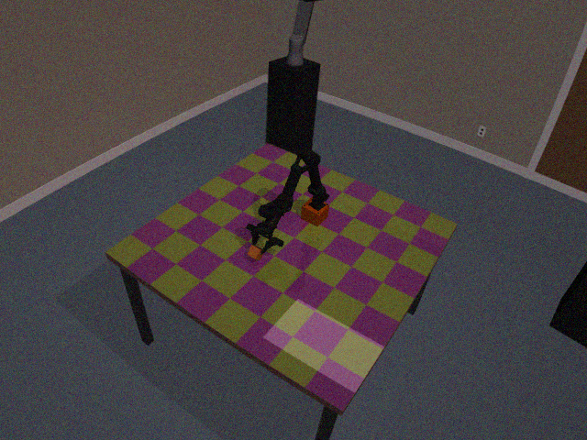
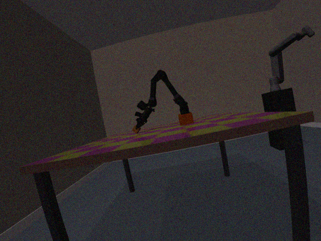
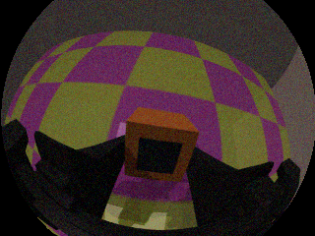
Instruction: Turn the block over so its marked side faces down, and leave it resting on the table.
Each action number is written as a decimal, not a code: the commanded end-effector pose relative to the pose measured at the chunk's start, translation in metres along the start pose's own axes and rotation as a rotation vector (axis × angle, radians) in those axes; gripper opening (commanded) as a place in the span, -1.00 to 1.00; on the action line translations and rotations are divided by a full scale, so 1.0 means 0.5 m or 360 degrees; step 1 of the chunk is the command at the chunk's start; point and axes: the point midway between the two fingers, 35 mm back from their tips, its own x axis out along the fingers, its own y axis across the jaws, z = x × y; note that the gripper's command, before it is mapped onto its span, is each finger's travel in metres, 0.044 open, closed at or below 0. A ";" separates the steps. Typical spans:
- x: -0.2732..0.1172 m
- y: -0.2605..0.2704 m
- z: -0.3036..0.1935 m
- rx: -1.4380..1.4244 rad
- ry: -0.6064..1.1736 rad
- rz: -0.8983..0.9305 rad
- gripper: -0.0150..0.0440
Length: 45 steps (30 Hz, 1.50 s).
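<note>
The orange block (image 1: 254, 252) (image 2: 135, 129) (image 3: 159, 118) is held tilted, low over the checkered table (image 1: 205, 302) (image 2: 165, 145). Its lower corner is at or just above the table top; I cannot tell whether it touches. A black square mark (image 3: 158, 155) on one face points back toward the wrist camera, on the gripper side of the block. My gripper (image 1: 259, 248) (image 2: 137, 127) (image 3: 157, 144) is shut on the block, with a dark finger on either side, and slants down and outward. The block's far and under faces are hidden.
The arm's orange base box (image 1: 314, 214) (image 2: 186, 118) stands on the table behind the gripper. A second, grey arm (image 1: 295, 47) (image 2: 274, 63) stands on a black pedestal (image 1: 291, 104) (image 2: 278, 99) beyond the table's edge. A bright patch (image 1: 326, 331) lies near the front corner.
</note>
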 end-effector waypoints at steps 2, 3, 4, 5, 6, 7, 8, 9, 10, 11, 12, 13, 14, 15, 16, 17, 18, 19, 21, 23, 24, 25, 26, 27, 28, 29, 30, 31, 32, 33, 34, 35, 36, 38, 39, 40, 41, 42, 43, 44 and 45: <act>0.005 0.001 -0.017 0.0010 -0.0086 0.0004 -0.49; 0.005 0.002 -0.018 0.0010 -0.0109 0.0004 -0.49; 0.005 0.002 -0.019 0.0010 -0.0133 0.0005 -0.49; 0.005 0.002 -0.021 0.0010 -0.0156 0.0005 -0.49; 0.004 0.003 -0.022 0.0009 -0.0180 0.0005 -0.49; 0.003 0.003 -0.023 0.0009 -0.0203 0.0006 -0.49; 0.001 0.004 -0.025 0.0009 -0.0226 0.0006 -0.49; 0.000 0.004 -0.026 0.0008 -0.0250 0.0007 -0.49; -0.002 0.005 -0.027 0.0008 -0.0273 0.0008 -0.49; -0.004 0.006 -0.028 0.0007 -0.0297 0.0008 -0.49; -0.006 0.006 -0.029 0.0007 -0.0320 0.0009 -0.49; -0.009 0.007 -0.030 0.0006 -0.0343 0.0010 -0.49; -0.012 0.008 -0.031 0.0005 -0.0366 0.0011 -0.49; -0.014 0.009 -0.032 0.0005 -0.0386 0.0012 -0.49; -0.016 0.009 -0.032 0.0004 -0.0397 0.0012 -0.49; -0.016 0.009 -0.032 0.0004 -0.0401 0.0012 -0.49; -0.017 0.009 -0.032 0.0004 -0.0404 0.0012 -0.49; -0.018 0.009 -0.031 0.0004 -0.0415 0.0012 -0.49; -0.021 0.009 -0.029 0.0004 -0.0442 0.0012 -0.49; -0.021 0.009 -0.028 0.0004 -0.0445 0.0012 -0.49; -0.021 0.009 -0.028 0.0004 -0.0445 0.0012 -0.49; -0.021 0.009 -0.028 0.0004 -0.0445 0.0012 -0.49; -0.021 0.009 -0.028 0.0004 -0.0445 0.0012 -0.49; -0.021 0.009 -0.028 0.0004 -0.0445 0.0012 -0.49; -0.021 0.009 -0.028 0.0004 -0.0445 0.0012 -0.49; -0.021 0.009 -0.028 0.0004 -0.0445 0.0012 -0.49; -0.021 0.009 -0.028 0.0004 -0.0445 0.0012 -0.49; -0.021 0.009 -0.028 0.0004 -0.0445 0.0012 -0.49; -0.021 0.009 -0.028 0.0004 -0.0445 0.0012 -0.49; -0.021 0.009 -0.028 0.0004 -0.0445 0.0012 -0.49; -0.021 0.009 -0.028 0.0004 -0.0445 0.0012 -0.49; -0.021 0.009 -0.028 0.0004 -0.0445 0.0012 -0.40; -0.021 0.009 -0.028 0.0004 -0.0445 0.0012 -0.31; -0.021 0.009 -0.028 0.0004 -0.0445 0.0012 -0.14; -0.021 0.009 -0.028 0.0004 -0.0445 0.0012 -0.05; -0.021 0.009 -0.028 0.0004 -0.0445 0.0012 0.04; -0.021 0.009 -0.028 0.0004 -0.0445 0.0012 0.13; -0.021 0.009 -0.028 0.0004 -0.0445 0.0012 0.22; -0.021 0.009 -0.028 0.0004 -0.0445 0.0012 0.31; -0.021 0.009 -0.028 0.0004 -0.0445 0.0012 0.40; -0.021 0.009 -0.028 0.0004 -0.0445 0.0012 0.49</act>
